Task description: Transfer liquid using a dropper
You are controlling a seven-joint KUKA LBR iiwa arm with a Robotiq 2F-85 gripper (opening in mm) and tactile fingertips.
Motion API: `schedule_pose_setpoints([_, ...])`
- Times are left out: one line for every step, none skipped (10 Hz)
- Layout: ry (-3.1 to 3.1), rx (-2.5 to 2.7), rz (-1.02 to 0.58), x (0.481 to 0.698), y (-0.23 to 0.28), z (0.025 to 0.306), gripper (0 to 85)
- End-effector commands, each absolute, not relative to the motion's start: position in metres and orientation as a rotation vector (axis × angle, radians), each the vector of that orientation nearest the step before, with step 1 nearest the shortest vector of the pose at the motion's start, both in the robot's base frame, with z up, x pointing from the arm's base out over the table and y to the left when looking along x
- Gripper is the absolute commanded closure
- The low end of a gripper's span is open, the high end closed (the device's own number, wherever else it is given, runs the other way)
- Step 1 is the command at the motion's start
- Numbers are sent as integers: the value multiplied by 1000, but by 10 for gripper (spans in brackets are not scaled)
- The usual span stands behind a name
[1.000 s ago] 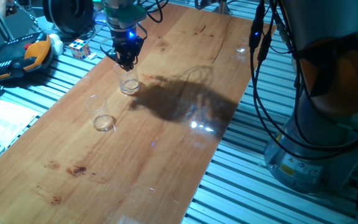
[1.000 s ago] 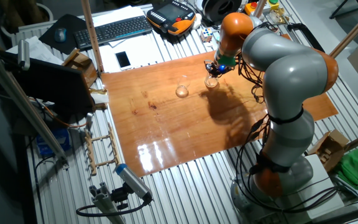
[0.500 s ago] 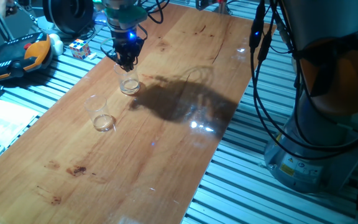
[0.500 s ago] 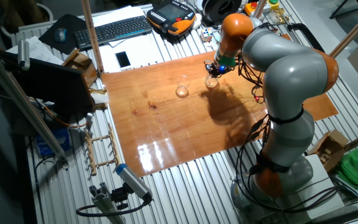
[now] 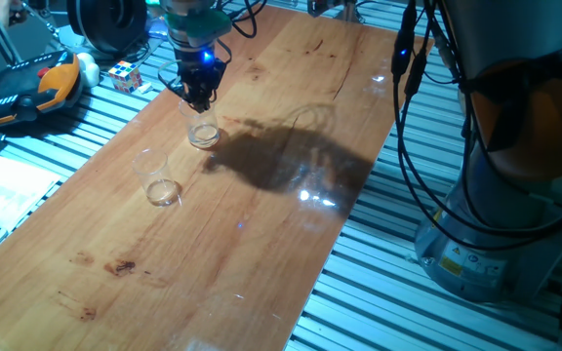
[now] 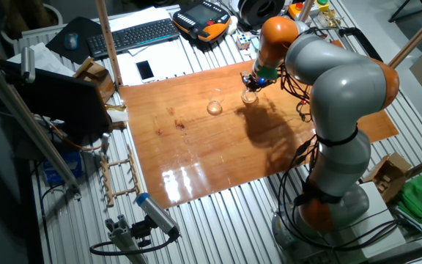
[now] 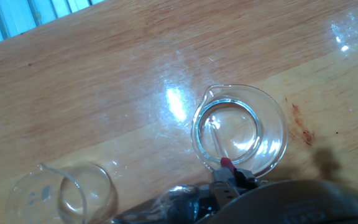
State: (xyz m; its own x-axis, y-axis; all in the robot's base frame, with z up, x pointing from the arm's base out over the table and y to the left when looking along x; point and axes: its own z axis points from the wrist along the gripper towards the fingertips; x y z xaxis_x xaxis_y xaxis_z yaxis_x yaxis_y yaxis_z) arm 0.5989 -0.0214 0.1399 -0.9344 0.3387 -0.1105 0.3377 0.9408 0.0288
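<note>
A long wooden board (image 5: 261, 195), glossy and amber with dark stains and bright glare, runs diagonally across one fixed view on a bed of ribbed aluminium slats (image 5: 388, 283). The grey and orange KUKA arm (image 6: 335, 95) fills the right of the other fixed view, curving from its base at lower right up to the board's top edge. Behind the board in that view sit a black keyboard (image 6: 134, 34), a phone (image 6: 144, 70) and an orange and black pendant (image 6: 204, 18); both fixed views show a small colour cube (image 5: 125, 74) near the pendant.

The gripper (image 5: 199, 96) hangs over the top left of the board, directly above a clear cup (image 5: 202, 130). A second clear cup (image 5: 160, 181) stands apart, lower left of it. Both are thin-walled, round and spouted.

Only the hand view looks down into the cups: the cup under the gripper sits right of centre, with the liquid (image 7: 244, 134) a shallow glinting layer on its bottom. The dropper (image 7: 219, 148) is a thin transparent stem slanting into that cup, its dark red end at the near rim against the gripper's dark tip. The fingers appear closed on that red end, though the grip itself is mostly hidden at the frame's bottom edge.
</note>
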Motion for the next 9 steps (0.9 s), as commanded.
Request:
schedule_pose_setpoints([2982,523,14,599,-21,140,707])
schedule_pose_setpoints([2983,523,19,599,-21,140,707])
schedule_pose_setpoints([2983,523,19,599,-21,140,707])
schedule_pose_setpoints([2983,523,19,599,-21,139,707])
schedule_pose_setpoints([2983,523,19,599,-21,139,707])
schedule_pose_setpoints([2983,521,19,599,-21,139,703])
schedule_pose_setpoints([2983,523,19,599,-21,139,700])
schedule_pose_setpoints([2983,523,19,598,-20,139,690])
schedule_pose_setpoints([2984,524,21,598,-20,139,677])
